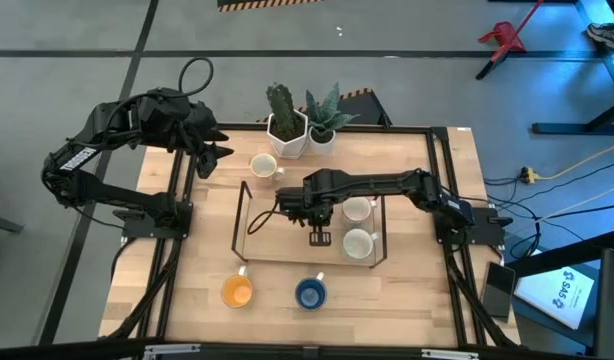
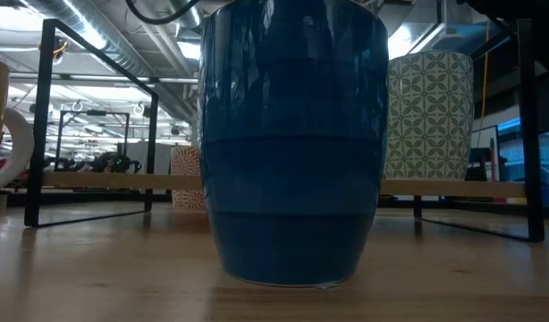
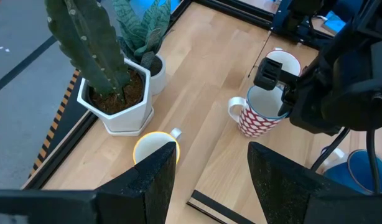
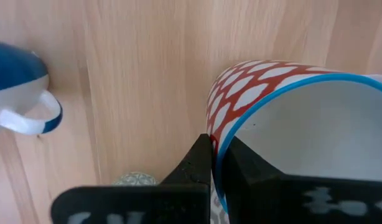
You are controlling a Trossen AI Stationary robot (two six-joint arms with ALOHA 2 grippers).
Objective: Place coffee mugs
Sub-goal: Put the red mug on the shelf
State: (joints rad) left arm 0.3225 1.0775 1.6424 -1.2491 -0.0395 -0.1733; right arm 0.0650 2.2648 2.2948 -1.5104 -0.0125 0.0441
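Observation:
In the high view my right gripper (image 1: 309, 208) reaches down inside the black wire frame (image 1: 239, 215), and the arm hides the mug it is shut on. That red-and-white patterned mug (image 3: 259, 115) has a blue rim and shows in the wrist views. Two white mugs (image 1: 357, 210) (image 1: 359, 243) stand beside it. A white mug with a yellow rim (image 1: 264, 166) stands near the plant pots. My left gripper (image 1: 215, 152) is open, above it and to its left, touching nothing. The orange mug (image 1: 237, 291) and the blue mug (image 1: 310, 293) stand near the table's near edge. My right gripper (image 4: 214, 146) pinches the patterned mug's wall at the rim (image 4: 239, 123), one finger inside the mug and one outside. The fingers come from above, pointing down. The mug is upright; in the low view it is hidden behind the blue mug.
Two white pots with a cactus (image 1: 285, 125) and a leafy plant (image 1: 325, 125) stand at the far edge. The black frame surrounds the middle of the table. In the low view the blue mug (image 2: 292, 143) fills the foreground, with a green-patterned mug (image 2: 431, 116) behind it.

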